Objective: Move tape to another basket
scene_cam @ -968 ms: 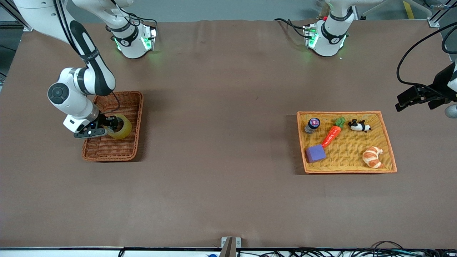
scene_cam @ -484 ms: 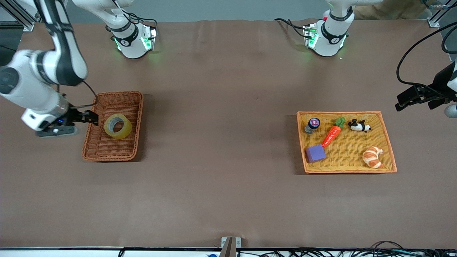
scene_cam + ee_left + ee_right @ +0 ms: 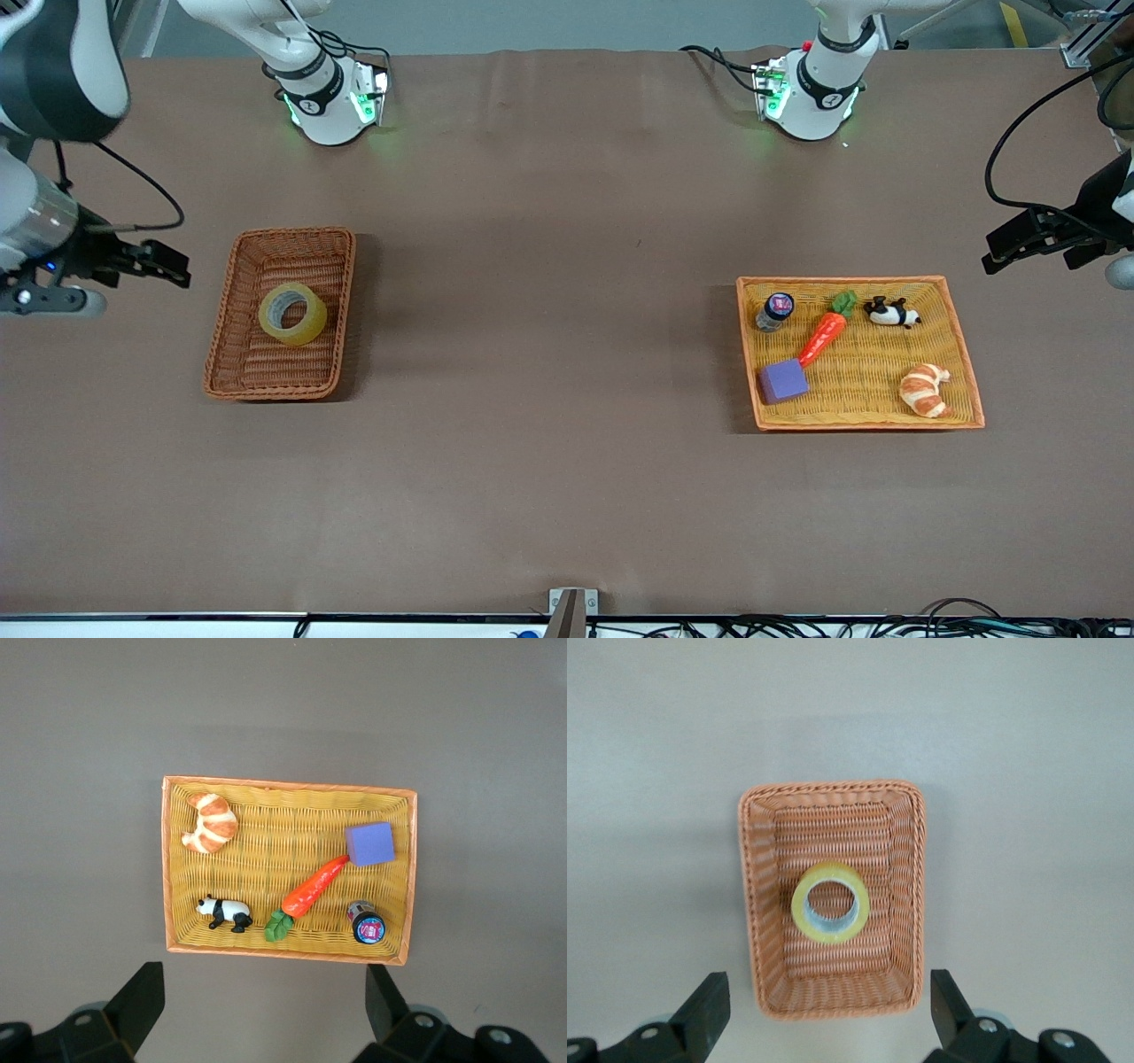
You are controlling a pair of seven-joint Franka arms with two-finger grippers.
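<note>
The tape, a yellowish ring with a grey core, lies in the deep reddish-brown wicker basket. It also shows in the right wrist view, in the middle of the basket. My right gripper is open and empty, raised high over the bare table beside the basket, toward the right arm's end; its fingers stand wide apart. My left gripper is open and empty, and waits high over the table beside the orange-yellow tray.
The shallow orange-yellow tray lies toward the left arm's end. It holds a croissant, a toy carrot, a panda figure, a purple block and a small jar. It also shows in the left wrist view.
My right gripper let go of the tape in the reddish-brown basket, then rose and drew away toward the right arm's end of the table. The tape stays in the basket.
</note>
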